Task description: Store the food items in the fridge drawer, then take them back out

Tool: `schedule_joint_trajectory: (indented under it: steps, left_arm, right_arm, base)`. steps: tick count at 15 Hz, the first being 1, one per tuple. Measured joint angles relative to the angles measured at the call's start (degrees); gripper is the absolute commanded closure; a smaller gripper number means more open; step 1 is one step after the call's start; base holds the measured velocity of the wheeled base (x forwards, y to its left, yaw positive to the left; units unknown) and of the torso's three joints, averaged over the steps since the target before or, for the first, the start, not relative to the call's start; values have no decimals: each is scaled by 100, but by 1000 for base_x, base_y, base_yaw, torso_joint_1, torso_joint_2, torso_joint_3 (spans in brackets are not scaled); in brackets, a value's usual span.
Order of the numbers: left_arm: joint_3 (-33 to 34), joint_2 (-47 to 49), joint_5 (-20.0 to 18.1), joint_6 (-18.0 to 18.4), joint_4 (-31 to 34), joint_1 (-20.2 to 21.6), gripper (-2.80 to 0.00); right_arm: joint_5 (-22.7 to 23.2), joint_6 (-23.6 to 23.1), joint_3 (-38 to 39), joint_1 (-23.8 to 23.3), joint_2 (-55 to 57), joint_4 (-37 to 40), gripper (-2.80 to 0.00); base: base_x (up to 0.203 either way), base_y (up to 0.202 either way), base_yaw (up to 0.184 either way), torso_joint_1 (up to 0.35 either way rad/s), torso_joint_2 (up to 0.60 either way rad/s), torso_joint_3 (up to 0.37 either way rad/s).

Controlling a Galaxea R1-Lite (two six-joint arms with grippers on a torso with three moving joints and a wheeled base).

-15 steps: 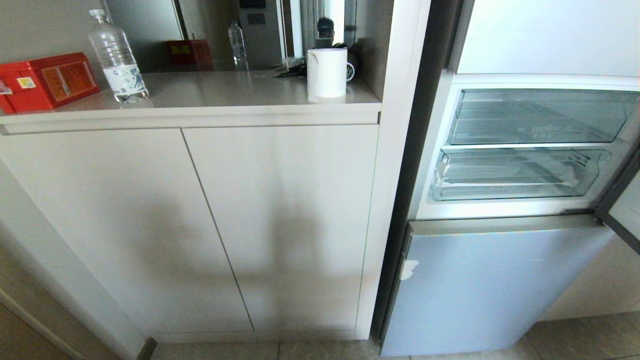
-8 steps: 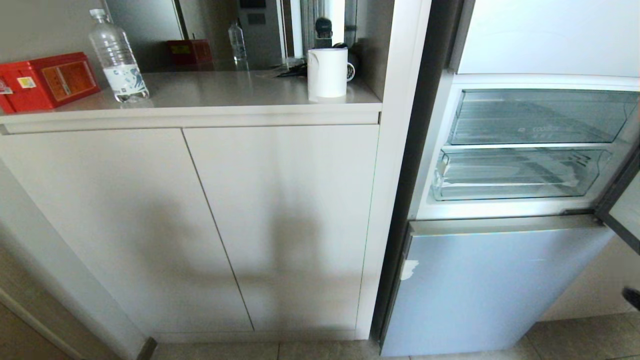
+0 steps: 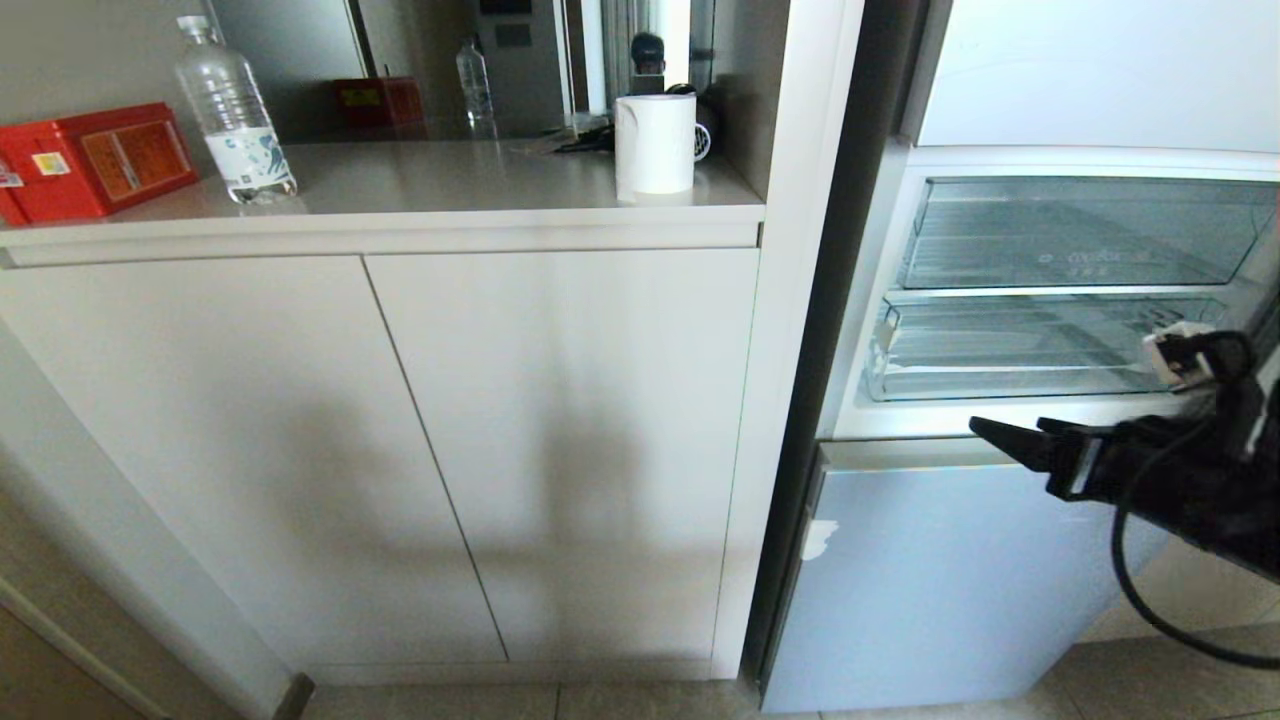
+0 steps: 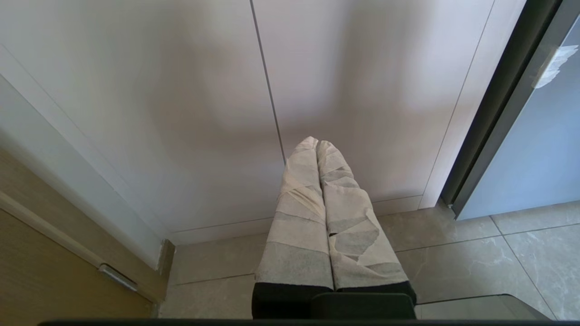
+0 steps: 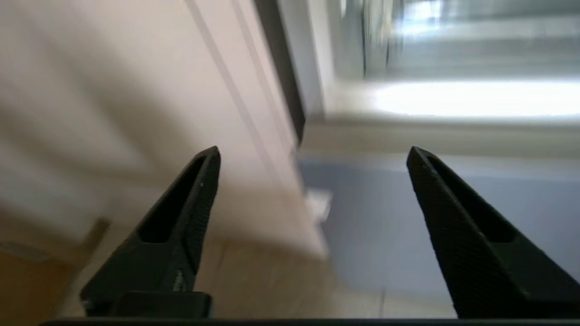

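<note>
Head view: the right pincer (image 3: 1005, 437) hangs just below the empty drawer (image 3: 1030, 350), beside the blue door (image 3: 960, 570). Left wrist view: left pincer (image 4: 317, 145) clenched, facing the cabinet (image 4: 181, 113). Right wrist view, blurry: fingers (image 5: 190, 203) seemingly spread wide, empty.

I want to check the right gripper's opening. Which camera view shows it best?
The right wrist view: the right gripper shows both fingertips wide apart with nothing between them. The head view shows it only from the side, in front of the fridge, below the fridge drawer. The left wrist view does not show it.
</note>
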Motion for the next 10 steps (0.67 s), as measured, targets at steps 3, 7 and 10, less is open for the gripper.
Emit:
schedule_joint_trajectory:
  steps: [3,7,10]
  left_arm:
    - [0,0,0,-1,0,0,0]
    - [1,0,0,-1,0,0,0]
    - [1,0,0,-3,1,0,0]
  right_arm:
    - [0,-329,-657,-21,1227,-1238,-280]
    - [-80,-544,-1636,-51,2334,-1497,-280]
    - [-279,-583,-2279,-51,2979,-1503,-280]
  base:
    - [0,0,0,0,0,0]
    - [0,0,0,0,0,0]
    - [0,0,0,0,0,0]
